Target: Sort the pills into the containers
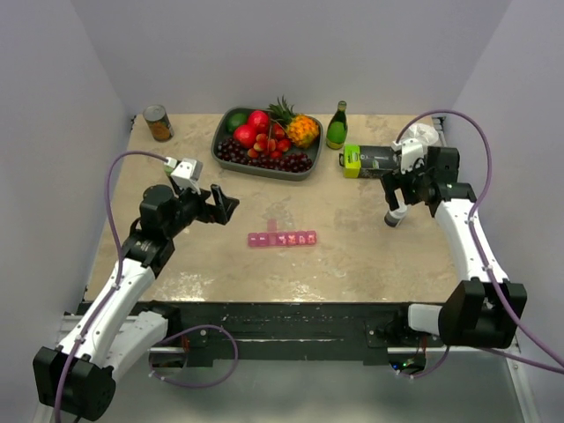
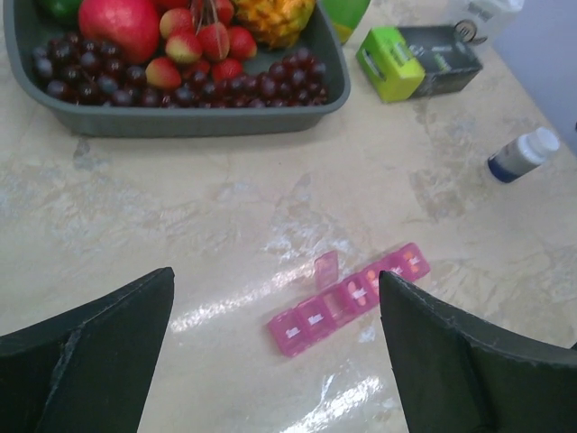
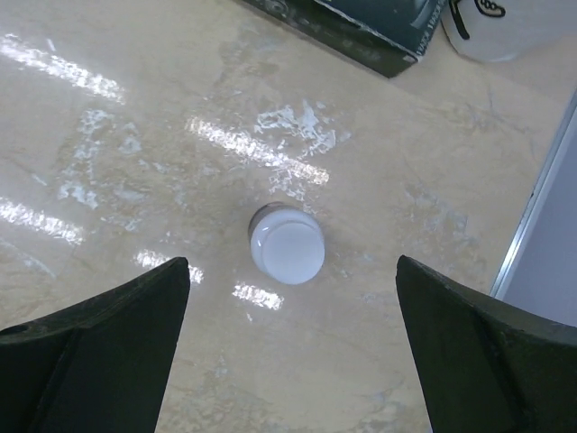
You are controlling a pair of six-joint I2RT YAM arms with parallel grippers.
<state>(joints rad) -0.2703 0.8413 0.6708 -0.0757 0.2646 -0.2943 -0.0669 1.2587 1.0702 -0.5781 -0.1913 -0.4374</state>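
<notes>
Hovering over the beige marbled tabletop (image 1: 352,251), my left claw (image 1: 225,203) stands with fingers wide apart, empty. Just ahead lies the slim pink translucent pill-organiser strip (image 1: 282,239), one lid (image 2: 325,268) raised; its contents are blurred, possibly pills. Further right, my right claw (image 1: 396,201) hangs spread apart above a small white-capped bottle (image 3: 287,245), clear of it.

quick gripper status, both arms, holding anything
left gripper: open, holding nothing
right gripper: open, holding nothing, poised over the white-capped bottle
</notes>
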